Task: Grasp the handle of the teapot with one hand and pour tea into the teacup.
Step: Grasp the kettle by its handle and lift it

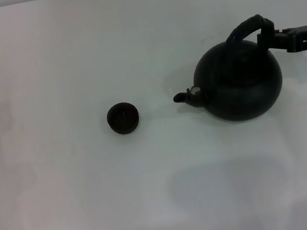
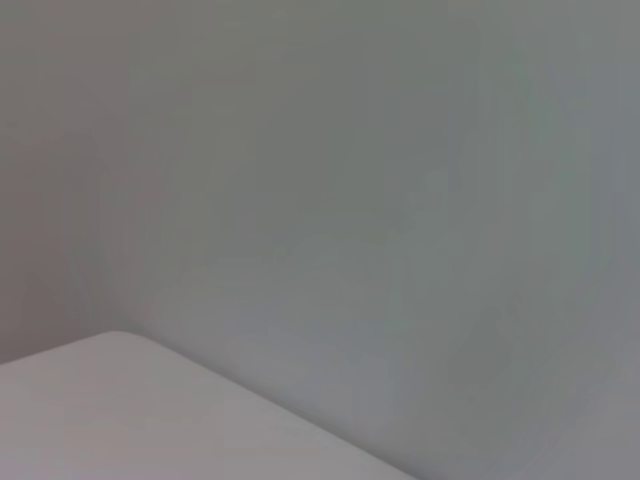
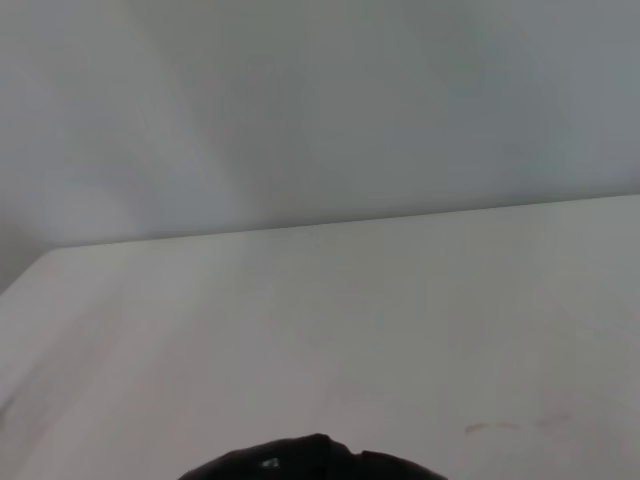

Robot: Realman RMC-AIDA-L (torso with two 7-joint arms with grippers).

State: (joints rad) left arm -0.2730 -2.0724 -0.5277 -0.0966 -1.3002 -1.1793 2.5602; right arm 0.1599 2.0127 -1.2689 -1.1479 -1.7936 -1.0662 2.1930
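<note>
Your right gripper [image 1: 269, 35] is pinching the ribbed arched handle [image 1: 243, 29] at the teapot's [image 1: 239, 81] two o'clock, likely to tip its short spout toward the teacup [image 1: 123, 118], a small round bowl at nine o'clock on the smooth white bench [image 1: 66, 193]. The left gripper is out of view.

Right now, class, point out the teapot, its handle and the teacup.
teapot [image 1: 241, 86]: head view, middle of its round black body.
handle [image 1: 244, 26]: head view, top of the arched hoop.
teacup [image 1: 123, 118]: head view, centre of the small dark bowl.
</note>
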